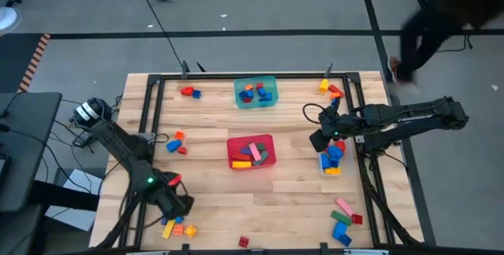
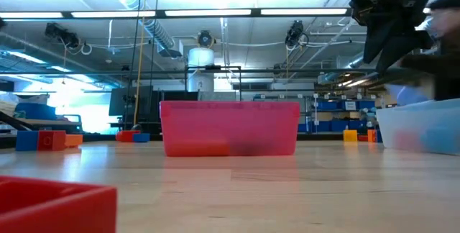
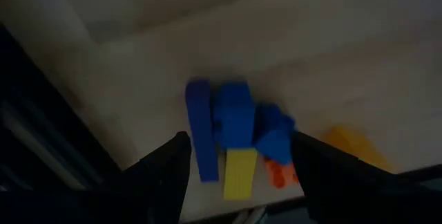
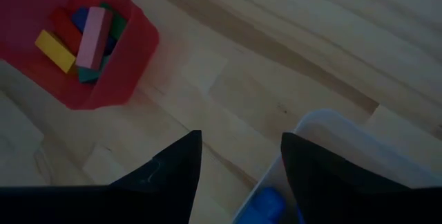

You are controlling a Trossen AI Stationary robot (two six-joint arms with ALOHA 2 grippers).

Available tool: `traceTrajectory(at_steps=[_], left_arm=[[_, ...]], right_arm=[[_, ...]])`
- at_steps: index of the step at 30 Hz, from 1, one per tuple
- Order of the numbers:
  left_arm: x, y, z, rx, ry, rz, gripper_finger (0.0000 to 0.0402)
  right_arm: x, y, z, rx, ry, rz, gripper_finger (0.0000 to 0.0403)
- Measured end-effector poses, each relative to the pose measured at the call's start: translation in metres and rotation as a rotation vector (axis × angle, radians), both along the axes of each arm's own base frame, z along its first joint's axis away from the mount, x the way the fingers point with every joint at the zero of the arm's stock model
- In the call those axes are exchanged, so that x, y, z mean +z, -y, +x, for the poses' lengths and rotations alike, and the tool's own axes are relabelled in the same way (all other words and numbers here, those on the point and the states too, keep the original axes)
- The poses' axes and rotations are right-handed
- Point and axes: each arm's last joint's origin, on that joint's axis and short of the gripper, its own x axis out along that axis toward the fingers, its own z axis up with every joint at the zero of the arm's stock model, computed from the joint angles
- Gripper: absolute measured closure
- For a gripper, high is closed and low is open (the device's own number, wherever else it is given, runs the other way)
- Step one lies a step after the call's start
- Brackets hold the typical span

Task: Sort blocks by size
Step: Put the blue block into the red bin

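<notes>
Currently my right gripper (image 4: 240, 156) hangs open and empty over the clear tub (image 4: 359, 144) near the worktop's right edge, my left gripper (image 3: 238, 156) open over blocks (image 3: 235, 124) at the front-left corner.

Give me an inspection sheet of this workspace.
Surface: wooden table, dark frame rails.
Job's things: loose blocks in scattered clusters; more in the teal tub, red tub and clear tub.
Clutter: nothing seen.
Grippers: left gripper open over a blue and yellow pile at the near left corner; right gripper open, empty, by the clear tub.
Cables: black cable on the floor.
Surroundings: blurred person beyond the table.
</notes>
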Motion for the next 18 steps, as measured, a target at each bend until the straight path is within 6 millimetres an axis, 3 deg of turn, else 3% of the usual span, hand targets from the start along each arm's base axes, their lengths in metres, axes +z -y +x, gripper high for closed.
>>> traceTrajectory(at_steps=[11, 18], left_arm=[[0.001, 0.023, -0.016, -0.02, 0.025, -0.064, 0.0147], [-0.014, 0.033, -0.016, -0.05, -0.037, -0.051, 0.0147]], right_arm=[[0.0, 0.0, 0.001, 0.006, -0.002, -0.005, 0.0189], [-0.002, 0.0, 0.003, 0.025, -0.015, -0.019, 0.0191]])
